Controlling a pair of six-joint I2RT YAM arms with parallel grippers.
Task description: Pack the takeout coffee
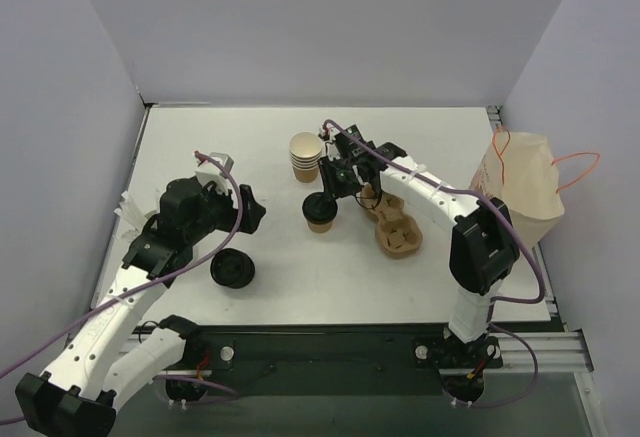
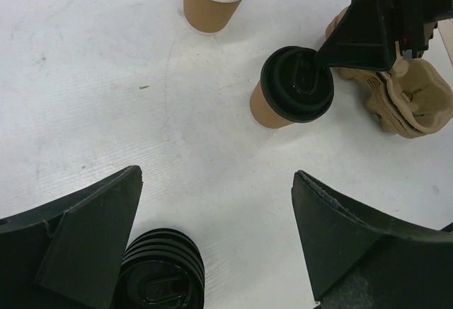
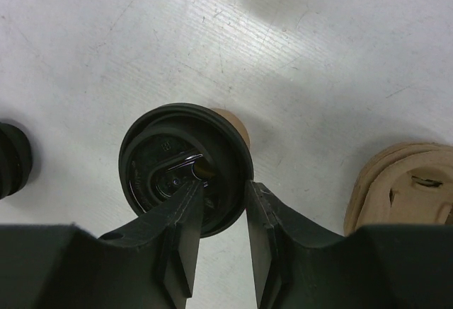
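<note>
- Top external view: the small tapered tan kraft-paper cup (image 1: 320, 222) stood upright on the white worktop (image 1: 400, 137), and its round black plastic lid (image 1: 320, 205) sat on top.
- The cup was near the middle of the worktop. It was just on the near side of the stack of nested tan paper cups (image 1: 306, 155), and just left of the brown moulded-pulp carrier (image 1: 398, 232), not in it.
- The right arm reached in over the carrier, and the right fingers (image 3: 177, 238) came down at the lid's edge on the carrier side.
- Right wrist view: those fingers stood with only a narrow gap between them, and the lid's rim showed through the gap. Whether they nipped the rim or only hung above it could not be told.
- Left wrist view: the left fingers (image 2: 88, 245) were spread wide with nothing between them but bare worktop. They were well back from the cup.
- A stack of round black plastic lids (image 1: 232, 270) lay low beside the left-hand finger in that view. From above, it sat near the front-left of the worktop.
- Over at the right edge, a tan paper bag with orange cord handles (image 1: 520, 192) stood apart from the cup and the carrier.
</note>
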